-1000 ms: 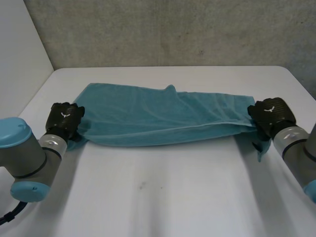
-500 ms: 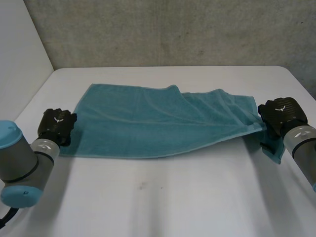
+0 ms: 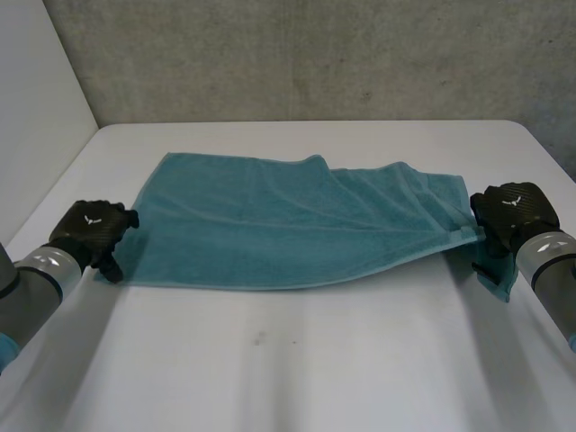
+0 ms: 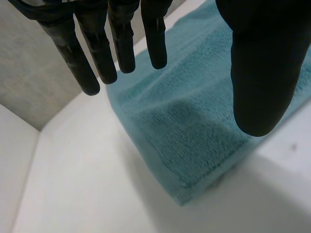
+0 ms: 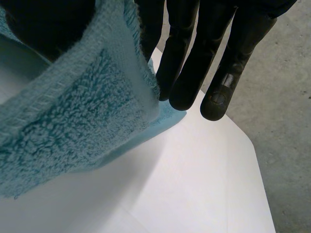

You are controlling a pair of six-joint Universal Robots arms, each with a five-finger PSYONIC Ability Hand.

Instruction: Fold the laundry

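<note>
A teal towel [image 3: 288,225] lies folded lengthways across the white table [image 3: 297,360]. My left hand [image 3: 90,229] hovers just off the towel's left end with nothing in it. In the left wrist view its fingers [image 4: 121,43] hang straight, the thumb stands apart, and the towel's corner [image 4: 194,126] lies flat on the table below. My right hand [image 3: 511,212] is at the towel's right end and holds it slightly raised. In the right wrist view the towel's edge [image 5: 73,121] is pinched between the thumb and the fingers [image 5: 194,58], and a corner hangs down.
A grey concrete wall [image 3: 315,54] runs behind the table. A white panel [image 3: 36,108] stands along the table's left side. The table's right back corner [image 3: 531,135] is rounded, close to my right hand. Bare tabletop lies in front of the towel.
My left hand has let go of the towel's left end and drawn back to the left. That end now lies flat. The right hand has pulled its end slightly rightwards.
</note>
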